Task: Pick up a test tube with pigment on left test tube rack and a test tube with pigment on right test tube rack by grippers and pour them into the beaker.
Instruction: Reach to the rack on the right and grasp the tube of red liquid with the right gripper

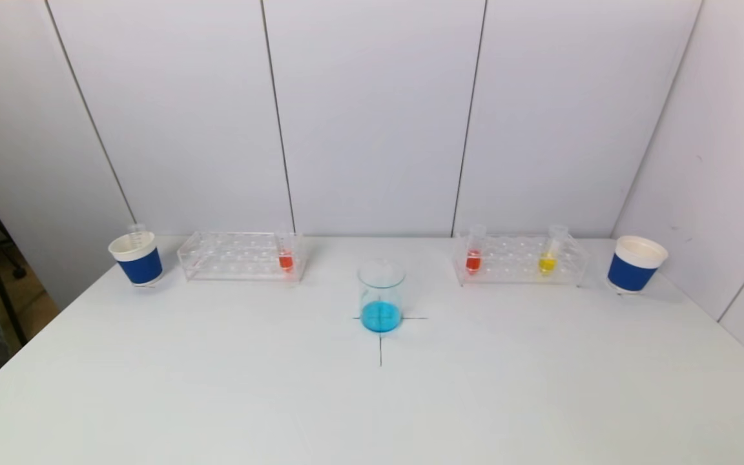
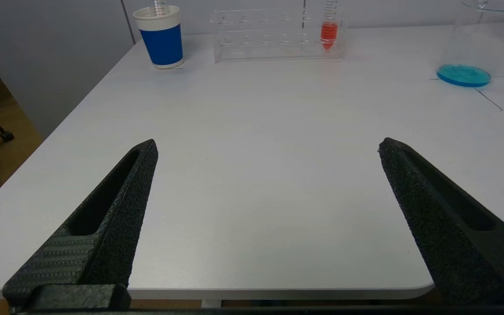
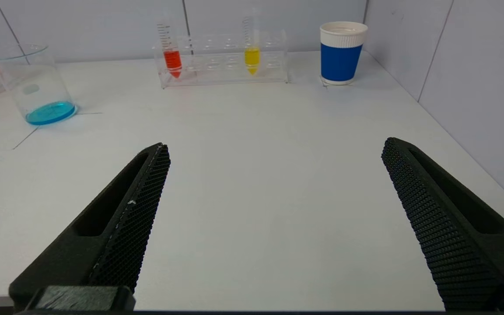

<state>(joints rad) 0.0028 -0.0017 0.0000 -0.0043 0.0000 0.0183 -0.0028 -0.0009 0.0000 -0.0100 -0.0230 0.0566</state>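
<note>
A glass beaker [image 1: 381, 296] with blue liquid at its bottom stands on a cross mark at the table's middle. The clear left test tube rack [image 1: 241, 256] holds one tube of orange-red pigment [image 1: 285, 257] at its inner end. The right test tube rack [image 1: 519, 261] holds a red tube [image 1: 473, 255] and a yellow tube [image 1: 549, 256]. Neither arm shows in the head view. My left gripper [image 2: 267, 146] hangs open over the table's near left edge, far from its rack [image 2: 278, 35]. My right gripper [image 3: 274, 146] is open over the near right, nothing between its fingers.
A blue and white paper cup [image 1: 137, 258] with an empty tube in it stands left of the left rack. A second such cup [image 1: 635, 263] stands right of the right rack. White wall panels close the back and right. The table's left edge [image 2: 59, 131] drops to the floor.
</note>
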